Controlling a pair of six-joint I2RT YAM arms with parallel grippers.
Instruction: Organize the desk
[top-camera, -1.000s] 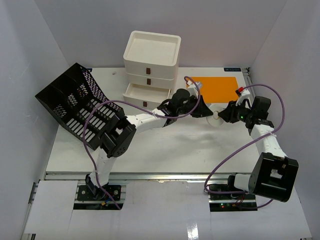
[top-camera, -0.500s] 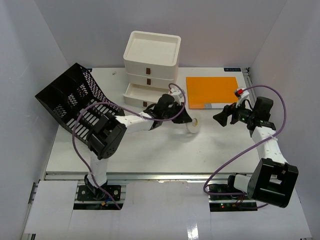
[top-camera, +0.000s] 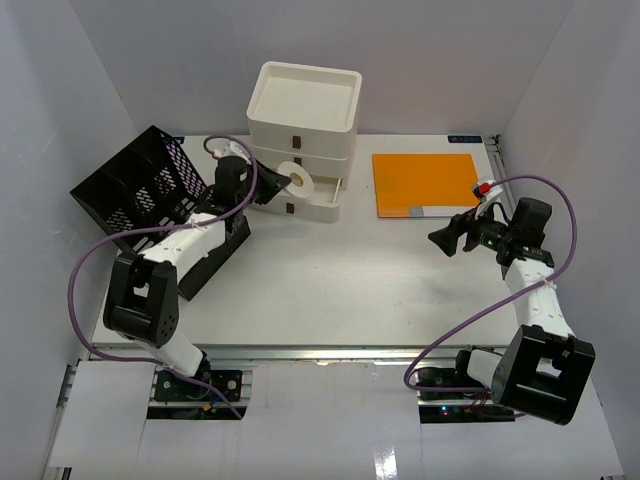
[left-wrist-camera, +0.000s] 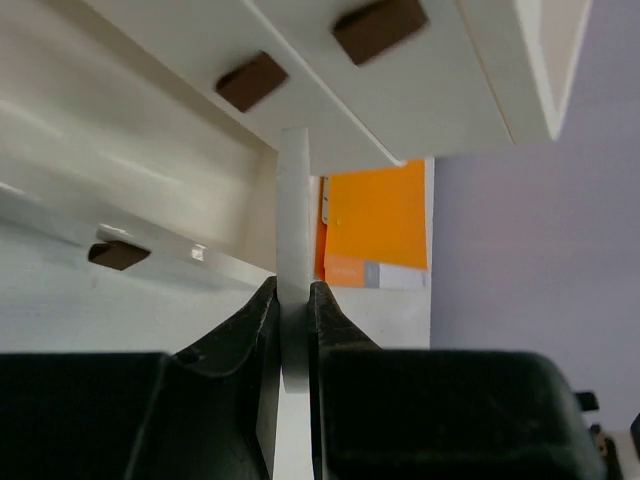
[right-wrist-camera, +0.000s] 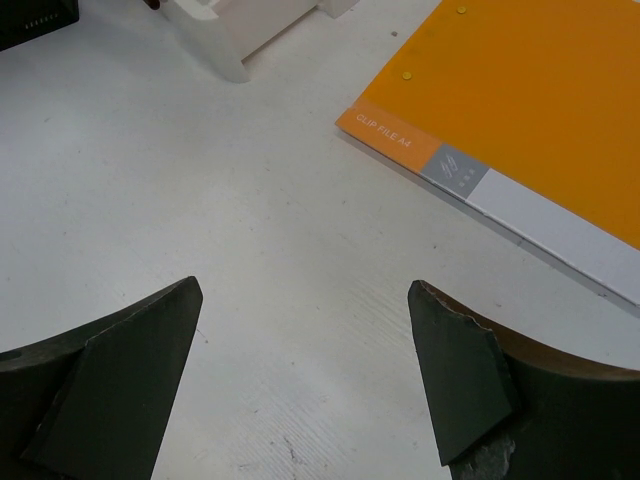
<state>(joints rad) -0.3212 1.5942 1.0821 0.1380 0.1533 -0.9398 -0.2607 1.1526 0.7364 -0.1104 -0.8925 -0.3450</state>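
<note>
The wide white flat bench (top-camera: 330, 290), walled in white with a metal rail along its near edge, is fixed and rigid, so judging by the task only the loose items on it get handled. At its far left leans a black wire-mesh file rack (top-camera: 130, 195). Beside it at the back stands a white plastic three-drawer box with brown handles (top-camera: 305, 105), its bottom drawer (top-camera: 318, 207) pulled out. To the right lies a flat orange clip file (top-camera: 425, 182), which looks thin and slightly flexible and is best taken by an edge. A small white ring-shaped roll (top-camera: 295, 178), probably tape, hangs over the open drawer. It seems light and stiff, and its flat sides suit a pinch. The left end effector (left-wrist-camera: 292, 290) pinches it exactly so, edge-on between the pads. The right end effector (right-wrist-camera: 300, 300) is spread wide and empty above bare bench, near the file's corner.
</note>
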